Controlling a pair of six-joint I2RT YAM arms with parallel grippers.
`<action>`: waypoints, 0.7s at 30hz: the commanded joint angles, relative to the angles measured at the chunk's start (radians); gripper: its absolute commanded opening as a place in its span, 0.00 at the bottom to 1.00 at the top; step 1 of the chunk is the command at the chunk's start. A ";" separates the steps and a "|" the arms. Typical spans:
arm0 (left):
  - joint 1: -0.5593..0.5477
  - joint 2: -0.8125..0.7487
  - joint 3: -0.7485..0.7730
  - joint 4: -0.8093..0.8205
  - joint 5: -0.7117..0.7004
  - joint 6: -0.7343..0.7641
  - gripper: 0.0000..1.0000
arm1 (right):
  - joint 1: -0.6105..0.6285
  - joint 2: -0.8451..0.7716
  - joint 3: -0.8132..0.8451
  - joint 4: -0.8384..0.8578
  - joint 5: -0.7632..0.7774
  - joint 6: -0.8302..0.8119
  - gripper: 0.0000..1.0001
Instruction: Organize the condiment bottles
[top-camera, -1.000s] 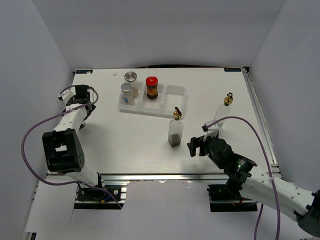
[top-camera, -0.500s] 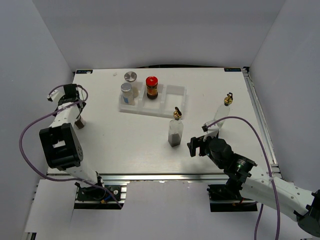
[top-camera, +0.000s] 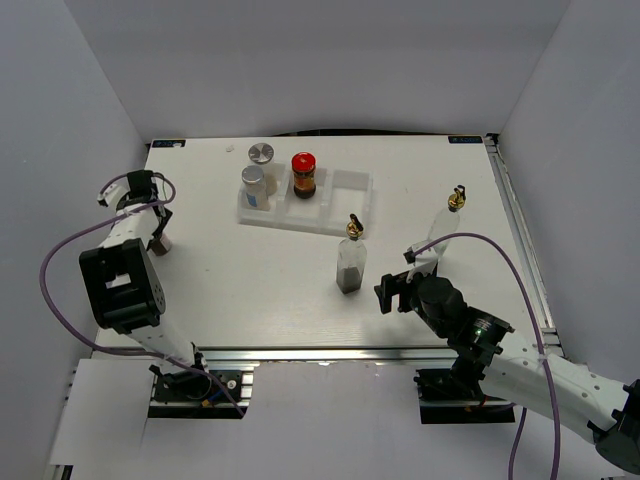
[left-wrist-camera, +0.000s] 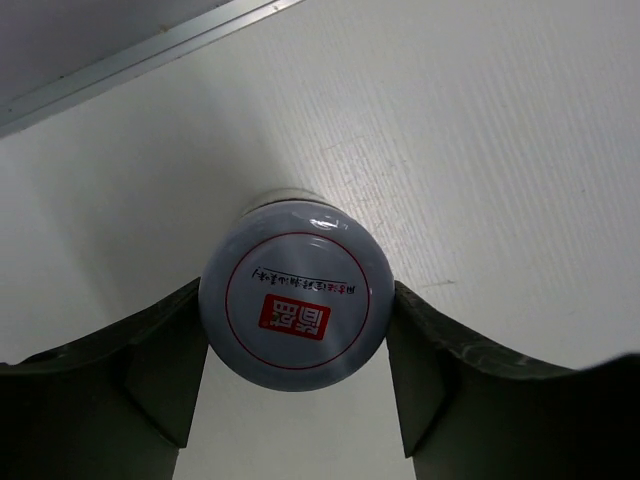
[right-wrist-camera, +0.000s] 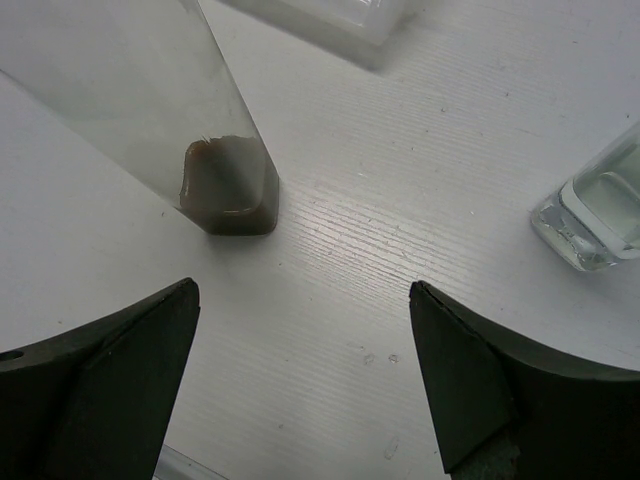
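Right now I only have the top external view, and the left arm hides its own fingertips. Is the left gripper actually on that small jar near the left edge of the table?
Observer: Yes. In the left wrist view, the left gripper has both fingers against opposite sides of the jar, at its lid.
Operator: Which jar is that? I can't read its top.
Observer: The lid is pale silver with a thin red ring and a red square label.
Operator: Anything in the right gripper?
Observer: No. The right gripper is wide open with nothing between its fingers. The brown-bottomed bottle stands beyond the tips.
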 joint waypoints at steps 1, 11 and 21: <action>0.003 -0.074 -0.027 0.001 0.007 -0.002 0.72 | -0.002 0.003 0.014 0.030 0.019 0.000 0.89; 0.000 -0.110 -0.027 0.011 0.062 0.026 0.16 | -0.003 0.004 0.014 0.028 0.017 0.000 0.89; -0.288 -0.265 0.062 0.018 0.042 0.121 0.00 | -0.002 0.010 0.017 0.027 0.028 0.001 0.89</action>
